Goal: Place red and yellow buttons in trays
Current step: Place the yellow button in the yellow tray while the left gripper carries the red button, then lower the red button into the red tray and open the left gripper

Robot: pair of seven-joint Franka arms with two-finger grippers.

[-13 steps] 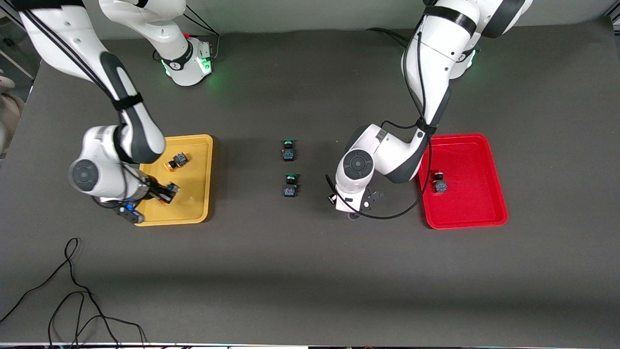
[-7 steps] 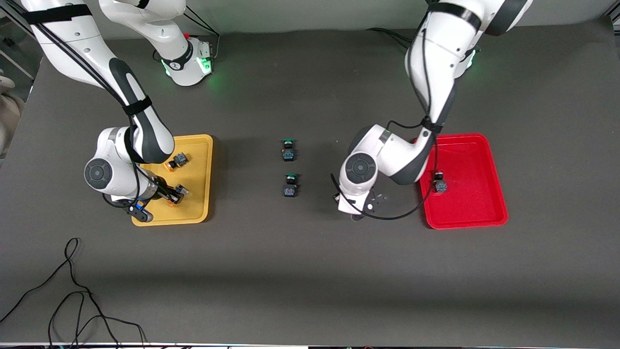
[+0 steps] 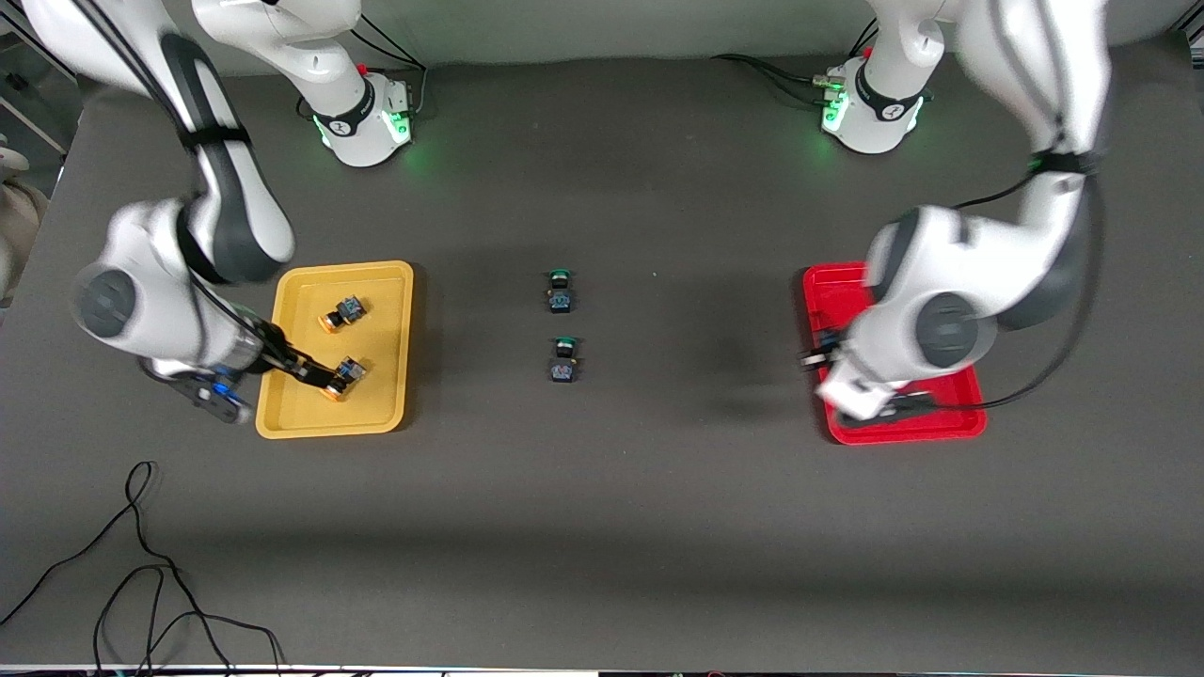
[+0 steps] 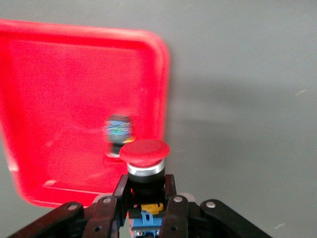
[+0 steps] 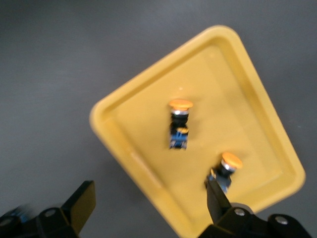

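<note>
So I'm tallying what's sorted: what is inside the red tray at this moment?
The left wrist view shows one button lying in the red tray. The left gripper holds a red-capped button over it. From the front, the left arm covers most of the tray.

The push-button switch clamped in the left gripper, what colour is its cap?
Red, clearest in the left wrist view.
</note>
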